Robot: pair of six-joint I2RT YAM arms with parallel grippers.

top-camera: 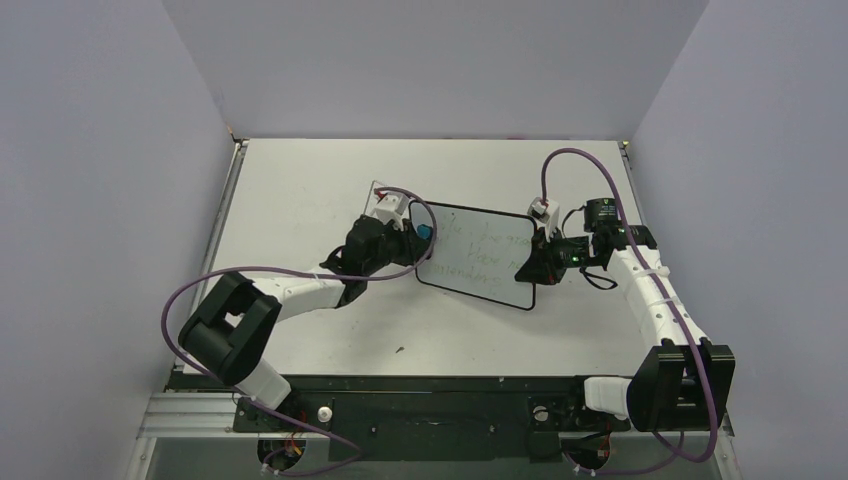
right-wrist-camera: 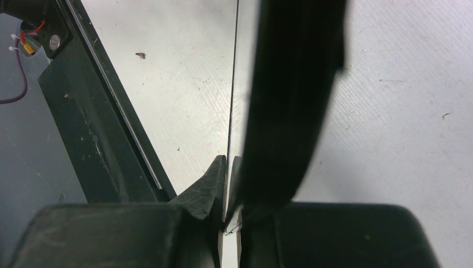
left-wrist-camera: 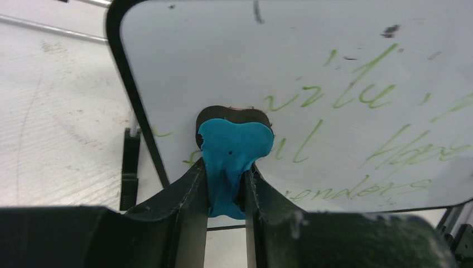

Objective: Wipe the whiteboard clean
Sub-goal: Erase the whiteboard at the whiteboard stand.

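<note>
The whiteboard (top-camera: 478, 258) is held tilted above the table and carries faint green handwriting, also seen in the left wrist view (left-wrist-camera: 346, 72). My left gripper (top-camera: 413, 240) is shut on the small blue eraser (top-camera: 425, 231). The eraser (left-wrist-camera: 234, 148) presses its dark pad against the board's left part, near the black frame. My right gripper (top-camera: 537, 262) is shut on the board's right edge. In the right wrist view the board (right-wrist-camera: 244, 84) shows edge-on between the closed fingers of that gripper (right-wrist-camera: 228, 170).
A black clip-like piece (left-wrist-camera: 130, 167), perhaps part of the stand, sits by the board's left frame. A small dark speck (top-camera: 399, 350) lies on the table. The black rail (top-camera: 420, 385) runs along the near edge. Grey walls enclose the table.
</note>
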